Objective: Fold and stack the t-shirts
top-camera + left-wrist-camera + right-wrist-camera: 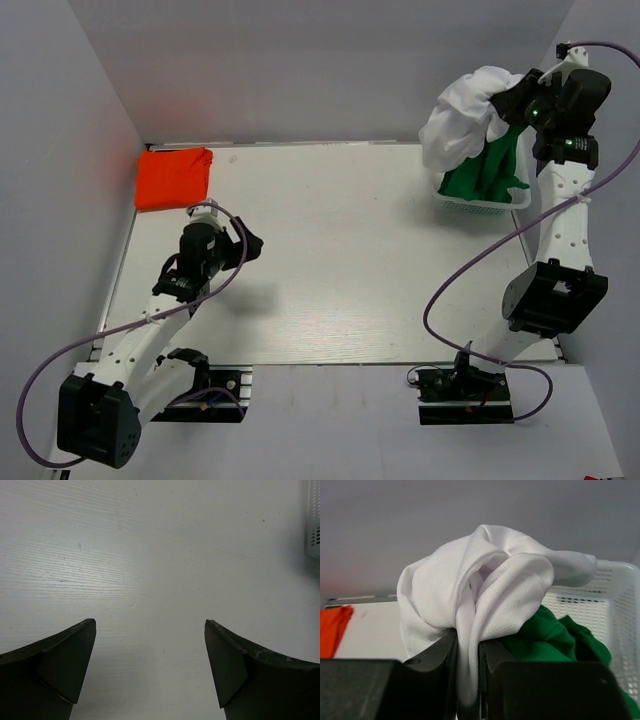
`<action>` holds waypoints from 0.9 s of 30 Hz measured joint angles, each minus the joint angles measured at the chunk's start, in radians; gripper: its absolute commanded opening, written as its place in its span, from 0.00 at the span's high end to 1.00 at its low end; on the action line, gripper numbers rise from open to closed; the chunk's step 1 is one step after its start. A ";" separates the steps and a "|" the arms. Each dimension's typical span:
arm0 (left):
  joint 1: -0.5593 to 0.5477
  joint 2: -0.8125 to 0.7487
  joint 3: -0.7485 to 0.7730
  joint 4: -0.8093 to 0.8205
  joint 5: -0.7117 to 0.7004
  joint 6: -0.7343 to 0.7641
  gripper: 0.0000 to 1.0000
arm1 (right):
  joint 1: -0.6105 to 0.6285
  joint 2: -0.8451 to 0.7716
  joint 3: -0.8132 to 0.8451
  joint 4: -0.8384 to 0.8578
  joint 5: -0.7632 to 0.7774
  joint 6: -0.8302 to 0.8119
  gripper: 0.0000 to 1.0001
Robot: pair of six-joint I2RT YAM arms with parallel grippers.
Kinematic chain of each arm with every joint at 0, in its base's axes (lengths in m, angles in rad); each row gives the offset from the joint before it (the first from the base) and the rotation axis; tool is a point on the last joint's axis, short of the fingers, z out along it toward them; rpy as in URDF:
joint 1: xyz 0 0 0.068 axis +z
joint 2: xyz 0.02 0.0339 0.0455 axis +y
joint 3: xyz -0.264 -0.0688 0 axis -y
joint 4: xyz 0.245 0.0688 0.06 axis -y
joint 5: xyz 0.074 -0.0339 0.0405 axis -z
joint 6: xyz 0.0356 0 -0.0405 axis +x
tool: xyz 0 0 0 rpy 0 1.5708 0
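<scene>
Right gripper (468, 645) clamps a bunched white garment (485, 580) above the green t-shirt (545, 635) in the basket (620, 610), far right. Left gripper (150, 622) gapes empty over bare table (350, 260); the folded orange-red t-shirt (173, 178) lies far left, beside the wall.

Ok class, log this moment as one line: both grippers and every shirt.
left gripper open over table | right gripper shut on white t-shirt, lifted above basket | green t-shirt in basket | orange t-shirt folded, far-left corner
</scene>
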 measured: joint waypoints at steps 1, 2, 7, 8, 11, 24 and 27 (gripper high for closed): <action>0.000 -0.002 0.000 -0.001 0.000 0.000 0.00 | 0.006 -0.001 0.008 0.002 -0.029 0.006 1.00; 0.000 -0.008 0.000 -0.002 0.000 0.000 0.00 | 0.015 -0.001 0.022 0.000 -0.050 0.011 1.00; 0.000 -0.030 0.000 -0.005 0.002 0.000 0.00 | 0.069 -0.002 0.146 0.003 -0.146 0.046 1.00; 0.000 -0.034 0.000 -0.005 0.002 0.000 0.00 | 0.080 -0.005 0.173 0.014 -0.174 0.056 1.00; 0.000 -0.044 0.000 -0.005 0.002 0.000 0.00 | 0.118 -0.028 0.222 0.065 -0.272 0.098 1.00; 0.000 -0.113 0.000 -0.059 -0.005 -0.038 0.00 | 0.447 -0.078 0.166 0.187 -0.486 0.127 1.00; 0.000 -0.141 0.000 -0.080 -0.028 -0.072 0.00 | 0.522 -0.059 0.105 0.181 -0.467 0.091 1.00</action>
